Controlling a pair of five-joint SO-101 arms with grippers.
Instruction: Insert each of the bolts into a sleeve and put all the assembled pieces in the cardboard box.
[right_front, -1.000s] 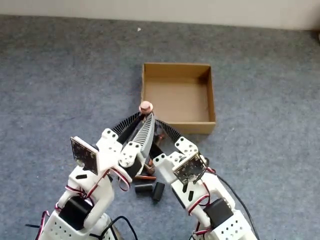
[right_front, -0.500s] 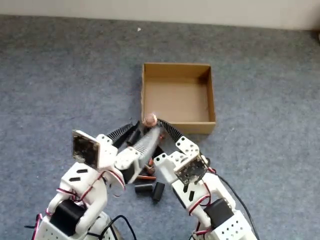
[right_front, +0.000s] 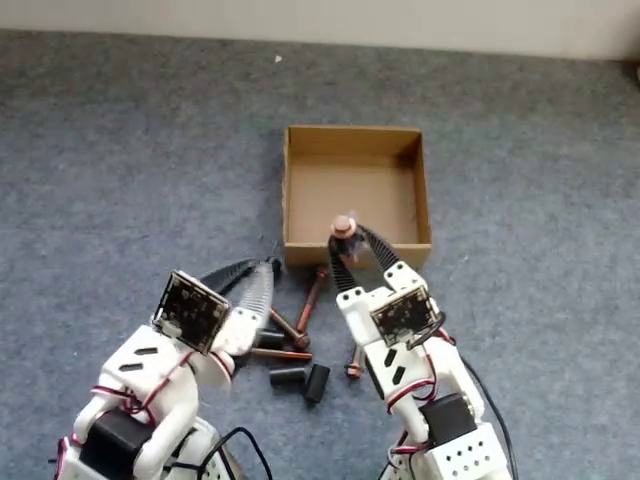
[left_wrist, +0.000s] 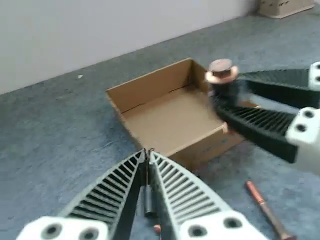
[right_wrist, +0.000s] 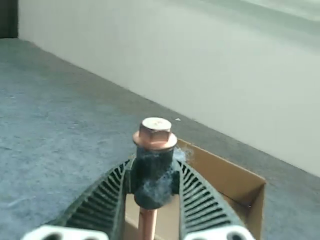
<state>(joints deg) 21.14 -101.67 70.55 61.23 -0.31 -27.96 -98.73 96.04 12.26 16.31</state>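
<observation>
Now R claw grips copper hex bolt in black cylindrical sleeve, swung to near wall of brown cardboard box; L claw backed off, clenched empty. Drop next.

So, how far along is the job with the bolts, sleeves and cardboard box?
Done: one copper bolt is seated in a black sleeve. In hand: the right gripper holds this piece over the near edge of the brown cardboard box, which has nothing in it yet. Left: loose copper bolts and black sleeves lie on the grey carpet beside the shut left gripper.
</observation>
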